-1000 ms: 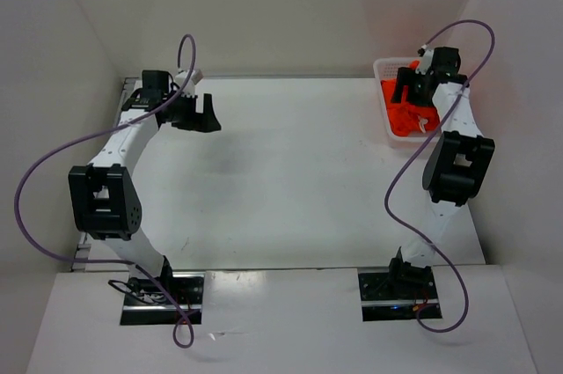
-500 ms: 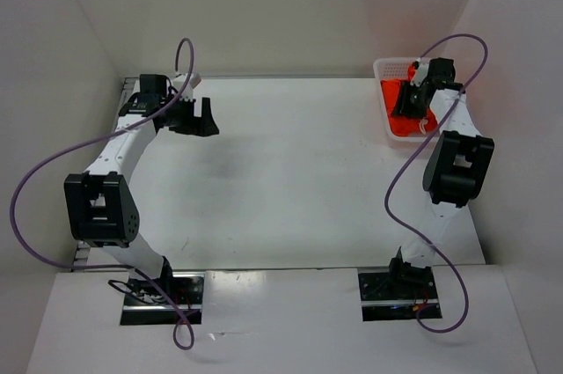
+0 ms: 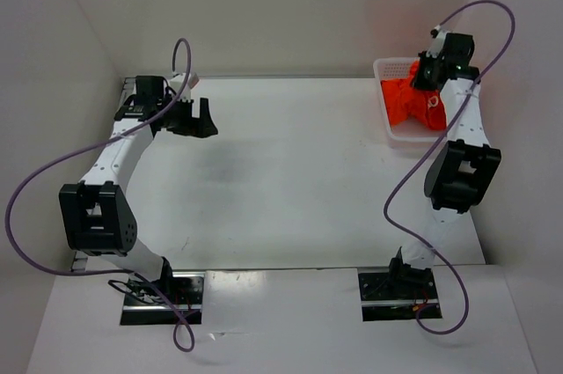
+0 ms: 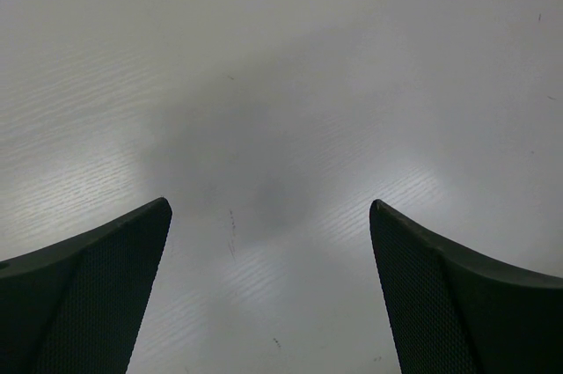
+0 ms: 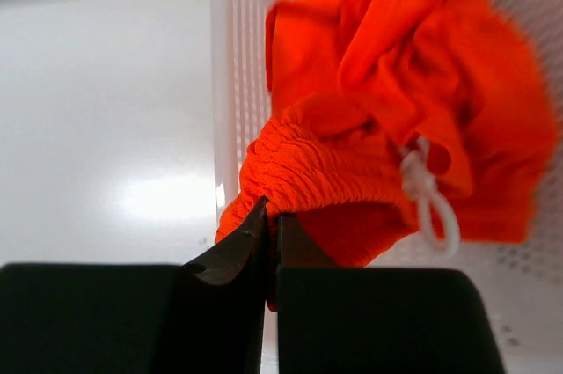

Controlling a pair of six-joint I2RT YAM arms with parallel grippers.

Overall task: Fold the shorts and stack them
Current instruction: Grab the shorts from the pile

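Lifting out: shorts (image 3: 412,103) bunched in the white basket (image 3: 388,67) at the far right corner of the table (image 3: 290,172), cloth standing above the rim but not clear of it.
Right gripper (image 5: 269,216): jaws pinched tight on the gathered waistband (image 5: 308,167) — only a thin fold of cloth between the tips.
Left gripper (image 4: 268,207): jaws spread wide with nothing between them, hovering over bare table at the far left, well apart from the shorts.
Drawstring (image 5: 428,198): white loop dangling beside the waistband, near the basket's perforated wall.
Step in hand, as a judgement: draw the shorts up and over the basket wall, then onto open table for flattening.
Doing it well: raise straight up first, until the trailing legs hang free of the rim; only then swing toward the table's middle. Go slowly — a thin pinch on soft cloth probably slips under a jerk.
Watch for: drawstring or hem snagging in the perforations and dragging the light basket along.
Next need: a second waistband corner for the left gripper, so set the cloth down within its reach, spread rather than heaped.
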